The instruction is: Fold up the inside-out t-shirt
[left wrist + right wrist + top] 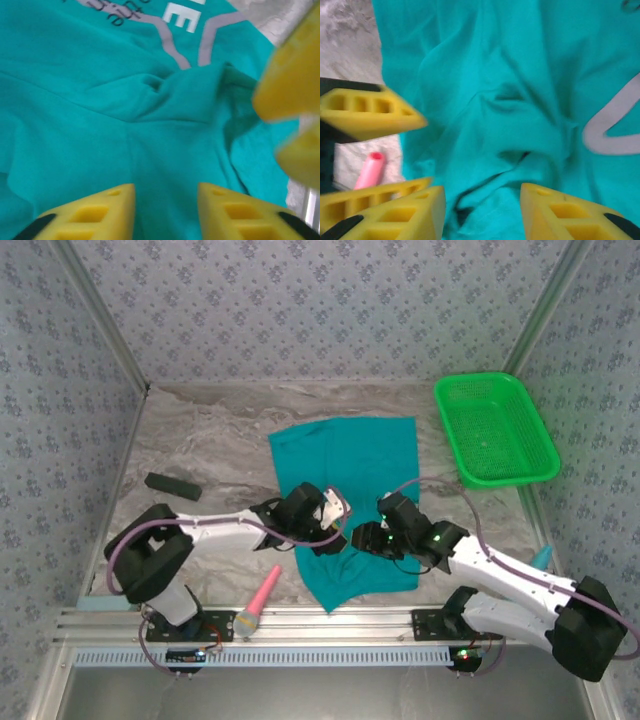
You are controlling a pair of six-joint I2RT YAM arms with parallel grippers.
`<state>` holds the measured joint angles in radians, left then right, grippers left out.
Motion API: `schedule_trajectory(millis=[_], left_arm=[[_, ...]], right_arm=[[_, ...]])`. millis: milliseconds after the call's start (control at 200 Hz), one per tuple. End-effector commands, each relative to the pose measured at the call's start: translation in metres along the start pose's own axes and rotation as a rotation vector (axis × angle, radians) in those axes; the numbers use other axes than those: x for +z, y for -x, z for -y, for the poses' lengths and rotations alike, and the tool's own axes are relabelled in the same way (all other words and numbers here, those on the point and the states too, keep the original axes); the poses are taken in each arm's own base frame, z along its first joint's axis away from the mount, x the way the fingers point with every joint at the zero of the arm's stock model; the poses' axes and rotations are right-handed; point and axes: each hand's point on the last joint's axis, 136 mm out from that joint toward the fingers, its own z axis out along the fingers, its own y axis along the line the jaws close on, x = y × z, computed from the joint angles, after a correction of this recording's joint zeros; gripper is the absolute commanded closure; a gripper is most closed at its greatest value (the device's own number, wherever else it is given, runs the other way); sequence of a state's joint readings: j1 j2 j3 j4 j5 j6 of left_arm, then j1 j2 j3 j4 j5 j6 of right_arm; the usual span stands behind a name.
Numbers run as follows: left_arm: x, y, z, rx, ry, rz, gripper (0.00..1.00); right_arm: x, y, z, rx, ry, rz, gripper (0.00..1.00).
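T-shirt: the inside-out t-shirt point(350, 455) is lying on the table point(200, 430), reaching from close to the far edge of the surface to its near edge, a little right of centre.
Cloth: the far half is lying fairly flat, while the near half is bunching into soft folds and creases under the two grippers. A grey printed stripe and a white letter are showing in the left wrist view.
Left gripper: the left gripper point(166, 210) is hovering over the shirt's near half. Its yellow fingers are standing apart with teal cloth showing in the gap, and nothing is pinched. I cannot tell whether the tips are touching the cloth.
Right gripper: the right gripper point(482, 212) is hovering over the same creased patch. Its fingers are likewise standing apart, with nothing clamped between them.
Grippers together: they are sitting just beside each other, tips facing.
Basket: a green basket point(495, 430) is sitting at the far right corner, near the shirt's far right corner but not touching it.
Black block: a black block point(172, 485) is lying toward the left edge, well apart from the shirt.
Pink-handled object: a pink-handled object point(262, 598) is lying at the near edge, just left of the shirt's near end.
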<state>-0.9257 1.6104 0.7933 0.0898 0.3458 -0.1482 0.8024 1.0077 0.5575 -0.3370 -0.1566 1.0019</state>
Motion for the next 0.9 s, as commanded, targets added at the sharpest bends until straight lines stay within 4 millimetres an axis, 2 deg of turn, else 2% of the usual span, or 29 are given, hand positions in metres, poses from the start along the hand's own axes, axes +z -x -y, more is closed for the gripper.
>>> schedule_trajectory(millis=[0, 160, 405, 600, 800, 895], left_arm=[[0.005, 0.006, -0.017, -0.184, -0.007, -0.006, 0.72], [0.012, -0.006, -0.045, -0.302, 0.064, -0.004, 0.87], [0.026, -0.027, -0.062, -0.371, 0.091, -0.025, 0.89], [0.038, -0.038, -0.065, -0.41, 0.079, -0.045, 0.9], [0.04, -0.044, -0.065, -0.424, 0.071, -0.052, 0.9], [0.039, -0.046, -0.067, -0.421, 0.084, -0.05, 0.9]], right_arm=[[0.013, 0.008, 0.005, 0.161, -0.007, 0.058, 0.49], [0.028, 0.013, 0.035, 0.216, -0.055, 0.109, 0.49], [0.031, 0.015, 0.048, 0.224, -0.078, 0.107, 0.45], [0.033, 0.025, 0.024, 0.21, 0.006, 0.092, 0.47], [0.031, 0.027, 0.01, 0.208, 0.041, 0.066, 0.61], [0.027, 0.029, 0.005, 0.184, 0.042, 0.066, 0.62]])
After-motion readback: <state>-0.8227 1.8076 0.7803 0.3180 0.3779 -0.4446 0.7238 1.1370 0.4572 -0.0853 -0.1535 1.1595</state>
